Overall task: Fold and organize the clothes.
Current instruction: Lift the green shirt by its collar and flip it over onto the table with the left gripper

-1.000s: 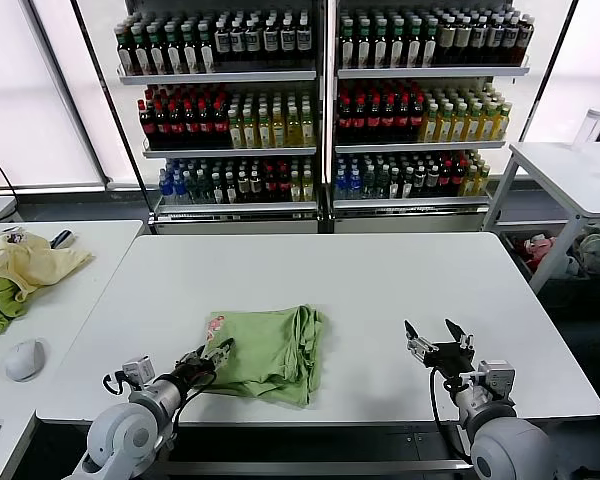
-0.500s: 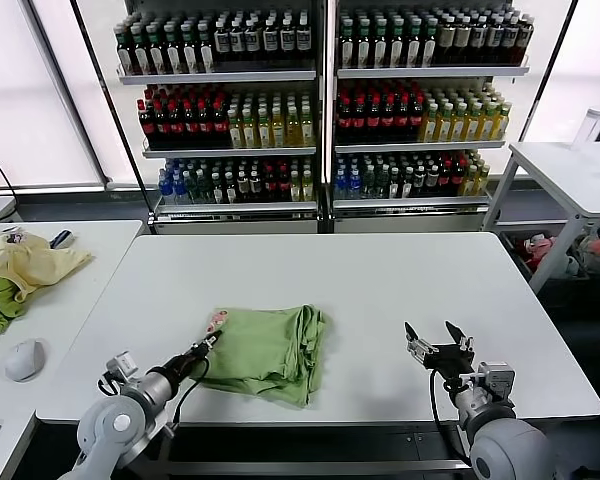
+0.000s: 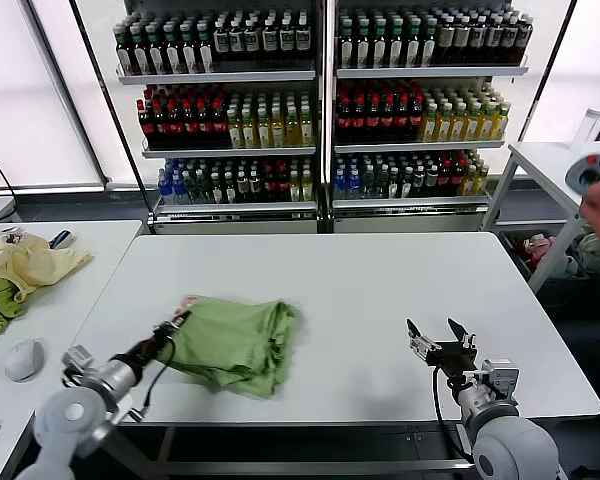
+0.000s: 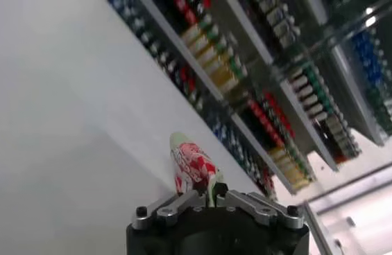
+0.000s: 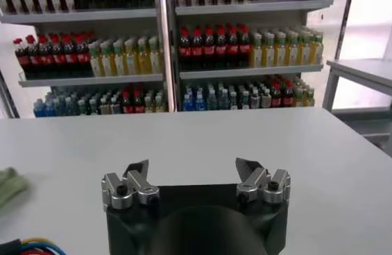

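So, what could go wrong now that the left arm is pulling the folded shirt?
The left gripper pinches only the printed edge of the polo shirt, so the cloth may slip free. Dragging by one edge may undo the fold. The shirt lies near the front edge of the table and could slide off.

Head view high above white table [image 3: 380,290], facing bottle shelves [image 3: 320,100], both wrist views low, sharing them

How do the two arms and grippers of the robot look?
Both arms are light grey and rounded, with black cables near the wrists. The left gripper and right gripper have black bodies, silver finger mounts and dark fingertips.
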Controlling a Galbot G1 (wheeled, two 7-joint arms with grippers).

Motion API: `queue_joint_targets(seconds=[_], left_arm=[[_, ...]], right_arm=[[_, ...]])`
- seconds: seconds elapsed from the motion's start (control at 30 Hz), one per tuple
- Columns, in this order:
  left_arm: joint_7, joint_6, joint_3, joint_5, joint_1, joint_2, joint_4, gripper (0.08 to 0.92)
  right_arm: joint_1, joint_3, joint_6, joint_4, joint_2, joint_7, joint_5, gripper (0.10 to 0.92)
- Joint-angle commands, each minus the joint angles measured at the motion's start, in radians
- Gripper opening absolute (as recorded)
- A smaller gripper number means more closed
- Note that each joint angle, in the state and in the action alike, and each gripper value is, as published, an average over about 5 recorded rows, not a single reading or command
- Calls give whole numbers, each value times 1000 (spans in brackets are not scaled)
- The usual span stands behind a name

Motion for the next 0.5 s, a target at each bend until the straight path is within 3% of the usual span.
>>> queue_joint_targets(seconds=[0.03,0.13,0.23,0.37,0.5], left_arm=[[0,10,-328,29,-16,248,-30,122],[0,3,-348,128,-20,296,-73,122],[-2,-19,-289,258,-7,287,-157,122],[2,-73,-37,552,-6,186,-254,122],[7,-111,287,821,-68,56,-205,122]], right_arm=[[16,2,13,-7,1,-4,14,823],[12,0,16,8,13,-4,10,823],[-3,-2,16,31,29,-4,-4,823],[-17,2,21,40,38,-7,-11,823],[-21,4,30,42,42,-10,-20,823]])
